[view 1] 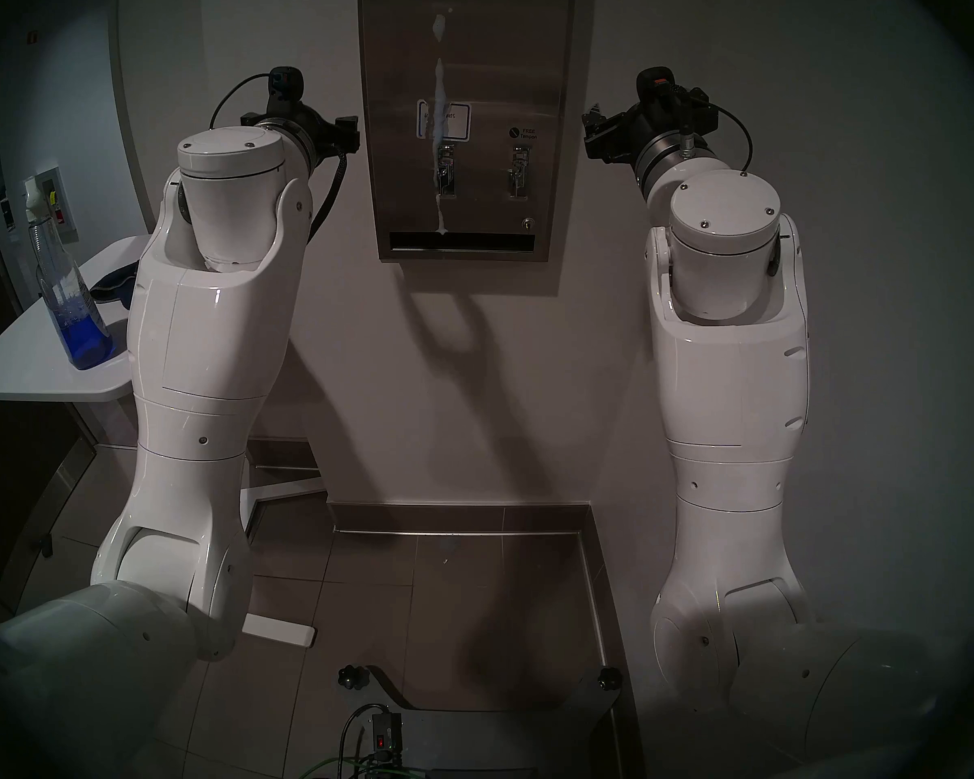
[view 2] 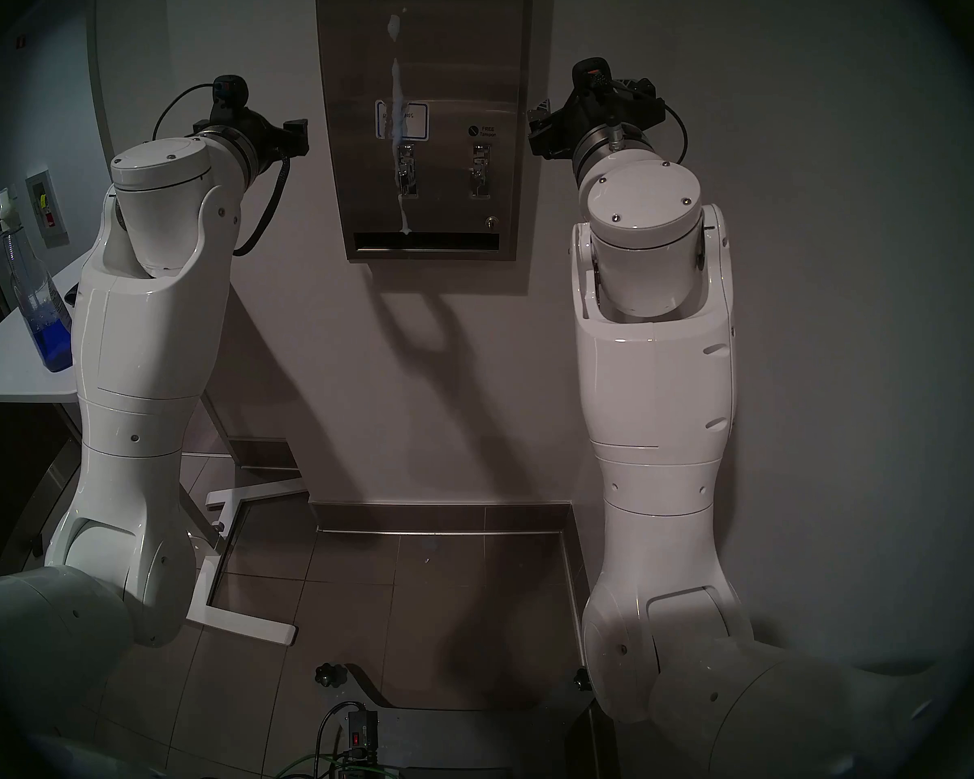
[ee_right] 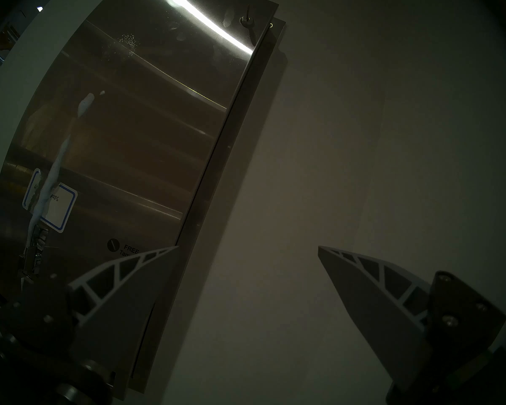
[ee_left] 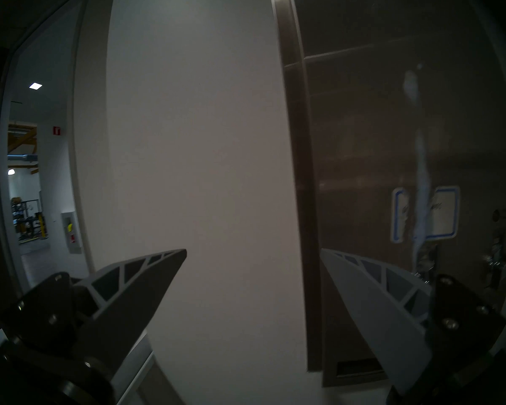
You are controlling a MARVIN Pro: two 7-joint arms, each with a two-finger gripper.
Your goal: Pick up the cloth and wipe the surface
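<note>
On the white side table at the far left of the head view, the cloth lies crumpled near the back edge, a soft dark navy heap with a paler hem, partly hidden behind the left arm; a clear spray bottle with blue liquid stands in front of it toward the table's near edge, probably kept to hand for cleaning. Both arms are raised on either side of the wall-mounted brushed-steel dispenser panel, likely a ready pose, since neither touches anything. A pale foamy streak runs down the panel over the blue-bordered label and left lever to the dark slot, which is presumably what needs wiping. From the second head eye, only a sliver of the cloth shows beside the arm. Through the left wrist camera, the left gripper has its ribbed grey wedge fingers spread wide and empty, facing bare wall beside the panel's edge. Through the right wrist camera, the right gripper is likewise spread and empty; the steel shows glossy glare, smudges and speckles.
</note>
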